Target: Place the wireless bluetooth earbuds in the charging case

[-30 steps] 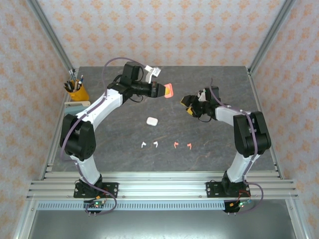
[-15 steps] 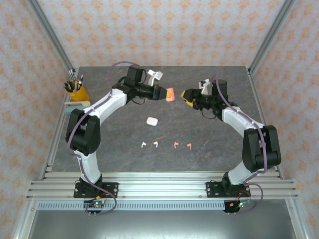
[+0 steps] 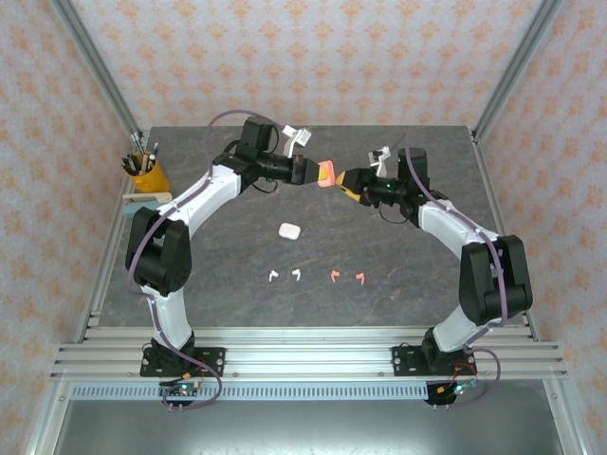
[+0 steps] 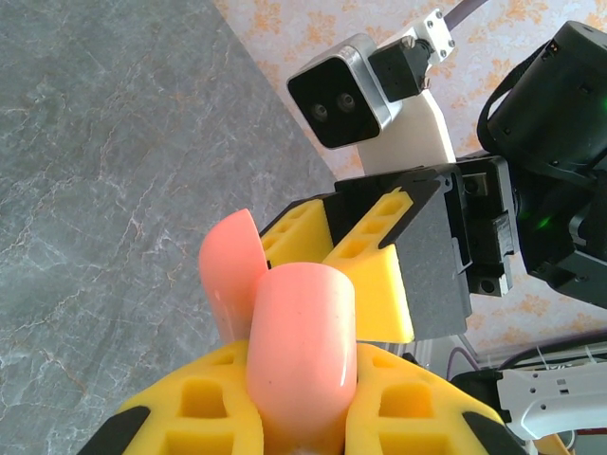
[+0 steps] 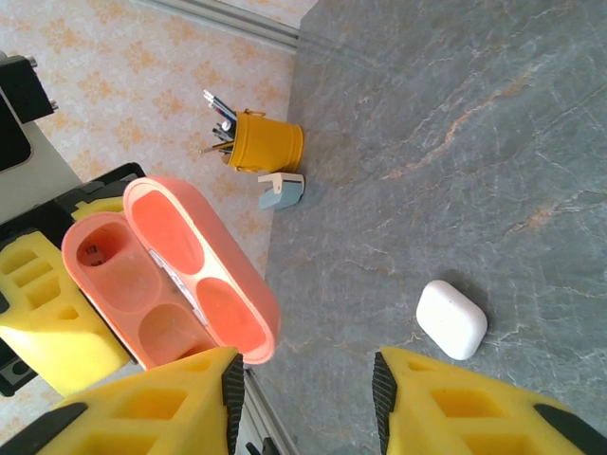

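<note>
The right gripper (image 3: pixel 353 181) has risen and turned near the middle of the table over the last second. It now sits just beside the pink charging case (image 3: pixel 326 174), which the left gripper (image 3: pixel 313 172) holds clamped tight in the air above the far middle of the table. The case's lid stands open, both wells empty in the right wrist view.

The right jaws have been narrowing as they come in, but they are partly apart with nothing between them. One yellow finger (image 5: pixel 180 398) sits right at the lid's rim; contact is too close to call.

All four earbuds lie near the middle of the table, the white pair (image 3: pixel 273 276) left of the coral-pink pair (image 3: pixel 335 275), with a closed white case (image 3: pixel 289 229) just beyond them. Judging from this, the case is being readied and no earbud is inserted yet.
</note>
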You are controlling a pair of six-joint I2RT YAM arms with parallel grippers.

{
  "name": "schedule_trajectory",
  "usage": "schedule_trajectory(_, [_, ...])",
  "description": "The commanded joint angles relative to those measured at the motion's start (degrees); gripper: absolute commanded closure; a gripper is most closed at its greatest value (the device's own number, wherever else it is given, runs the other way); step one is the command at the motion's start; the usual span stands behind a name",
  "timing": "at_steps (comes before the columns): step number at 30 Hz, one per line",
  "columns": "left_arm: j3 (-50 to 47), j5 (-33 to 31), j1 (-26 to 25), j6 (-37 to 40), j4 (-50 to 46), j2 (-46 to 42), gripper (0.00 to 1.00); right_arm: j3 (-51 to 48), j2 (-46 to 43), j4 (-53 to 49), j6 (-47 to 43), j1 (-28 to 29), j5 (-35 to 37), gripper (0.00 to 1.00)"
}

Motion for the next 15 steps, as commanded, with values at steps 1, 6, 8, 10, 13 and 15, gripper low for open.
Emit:
schedule_trajectory(1, [1.96,1.76,0.08,0.11,-0.99,0.71,1.00,2.50,0.36,1.60,-1.49,0.54,-1.56,0.58])
schedule_trajectory(6, [2.00,2.20,0.06,-0.09,-0.85,0.89,1.00,3.87,1.18,0.86,-1.76,0.95,-1.75,0.58])
schedule_trajectory(8, [2.13,2.50,0.05,-0.31,-0.57,0.85,1.00,4.47,1.66,0.43,-2.01,1.17,-1.99,0.59])
schedule_trajectory(10, [2.39,3.18,-0.03,-0.74,-0.28,0.89,1.00,5.01,2.22,0.15,-2.19,1.30,-2.06,0.61])
schedule_trajectory(13, [2.80,3.43,0.04,-0.85,-0.36,0.89,1.00,5.80,3.06,-0.06,-2.28,1.44,-2.47,0.63])
schedule_trajectory(15, [2.97,3.43,0.04,-1.01,-0.34,0.89,1.00,6.10,3.35,-0.07,-2.29,1.52,-2.59,0.65])
